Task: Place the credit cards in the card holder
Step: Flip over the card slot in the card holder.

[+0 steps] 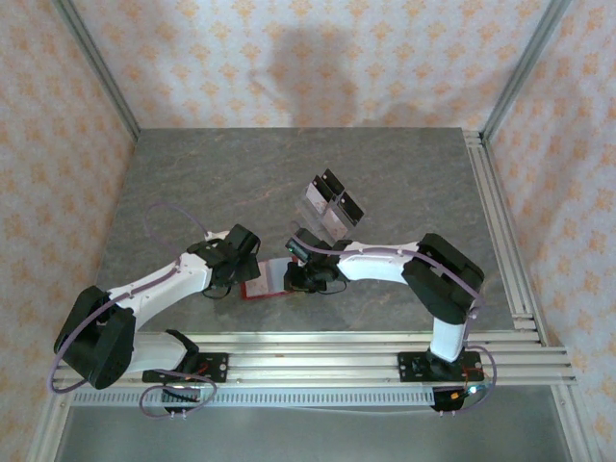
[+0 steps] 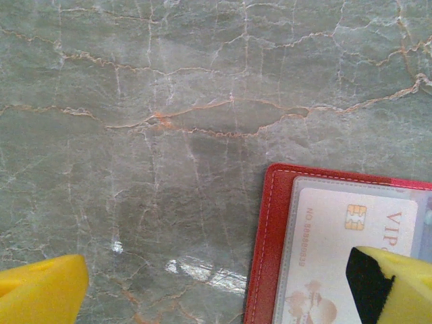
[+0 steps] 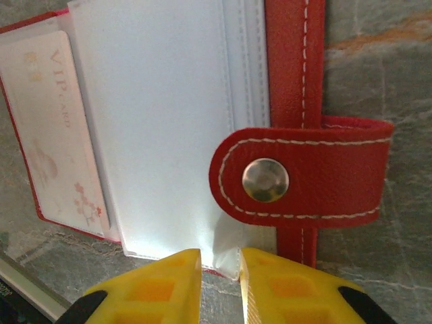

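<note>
Grey veined stone tabletop (image 1: 192,183): carries all items.

Clear plastic tray with black tabs (image 1: 328,204): stands far of centre, just beyond the right arm's wrist. Its contents are too small to read.

Small red stitched folding card holder (image 1: 268,285): lies open and flat near the near edge, between the two arms.

Pale glossy plastic pocket leaf (image 3: 155,121): lies over the holder's middle. Whether it carries a card cannot be told.

Cream plastic credit card printed "VIP" (image 2: 337,250): already seated in the clear left-hand pocket.

Red snap tab with metal stud (image 3: 304,175): folded across the right-hand red edge.

Left end effector (image 2: 216,287): jaws wide and holding nothing. One yellow fingertip stands over bare stone, the other over the seated card.

Right end effector (image 3: 221,270): jaws narrow, with the pocket leaf's near edge in the gap. It is not yet pinched.

Judgement: the step in hand looks like taking hold of a pocket leaf to expose the next slot. The next move likely calls for a firm pinch on that thin edge and a lift. The left fingertip would press the holder down so it does not drag.
</note>
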{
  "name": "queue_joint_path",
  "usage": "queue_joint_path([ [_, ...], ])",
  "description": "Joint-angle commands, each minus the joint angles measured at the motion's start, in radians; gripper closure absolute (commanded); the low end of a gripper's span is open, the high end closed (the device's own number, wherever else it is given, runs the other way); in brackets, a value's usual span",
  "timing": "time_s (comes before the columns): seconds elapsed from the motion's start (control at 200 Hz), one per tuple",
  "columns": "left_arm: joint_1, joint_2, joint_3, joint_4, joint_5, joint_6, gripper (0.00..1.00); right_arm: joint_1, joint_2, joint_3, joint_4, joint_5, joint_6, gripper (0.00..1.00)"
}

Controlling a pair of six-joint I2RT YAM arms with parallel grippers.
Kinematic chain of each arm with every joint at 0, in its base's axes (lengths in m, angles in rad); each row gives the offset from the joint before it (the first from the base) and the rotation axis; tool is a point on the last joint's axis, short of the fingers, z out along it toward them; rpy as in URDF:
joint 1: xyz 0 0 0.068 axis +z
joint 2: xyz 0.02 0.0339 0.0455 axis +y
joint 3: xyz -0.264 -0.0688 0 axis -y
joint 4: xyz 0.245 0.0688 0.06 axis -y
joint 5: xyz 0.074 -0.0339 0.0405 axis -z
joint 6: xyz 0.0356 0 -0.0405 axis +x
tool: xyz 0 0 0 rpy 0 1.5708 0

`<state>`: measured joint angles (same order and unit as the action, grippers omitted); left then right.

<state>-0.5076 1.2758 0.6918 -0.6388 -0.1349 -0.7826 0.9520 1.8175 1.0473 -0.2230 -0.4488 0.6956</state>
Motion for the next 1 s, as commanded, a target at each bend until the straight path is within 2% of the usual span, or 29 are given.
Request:
queue_joint_path([
  [0.0,0.009,-0.005,-0.013,-0.003,-0.024,0.018,0.00,-0.006,0.010,0.019,0.013,0.001,0.006,0.82],
  [0.255,0.008,-0.008,-0.015,-0.001,-0.024,0.016,0.00,-0.010,0.005,0.010,0.025,-0.003,0.014,0.93],
  [0.325,0.008,-0.011,-0.014,-0.002,-0.023,0.012,0.00,-0.012,0.001,0.007,0.029,-0.006,0.015,1.00],
  [0.575,0.024,-0.042,0.023,-0.062,-0.085,-0.004,0.00,-0.015,-0.024,0.046,0.035,-0.047,-0.001,1.00],
  [0.746,0.065,-0.084,0.040,-0.068,-0.064,-0.027,0.00,-0.008,-0.010,0.113,0.007,-0.071,-0.020,1.00],
  [0.991,0.067,-0.134,0.067,-0.078,-0.069,-0.071,0.00,0.024,0.075,0.235,-0.006,-0.093,-0.021,1.00],
])
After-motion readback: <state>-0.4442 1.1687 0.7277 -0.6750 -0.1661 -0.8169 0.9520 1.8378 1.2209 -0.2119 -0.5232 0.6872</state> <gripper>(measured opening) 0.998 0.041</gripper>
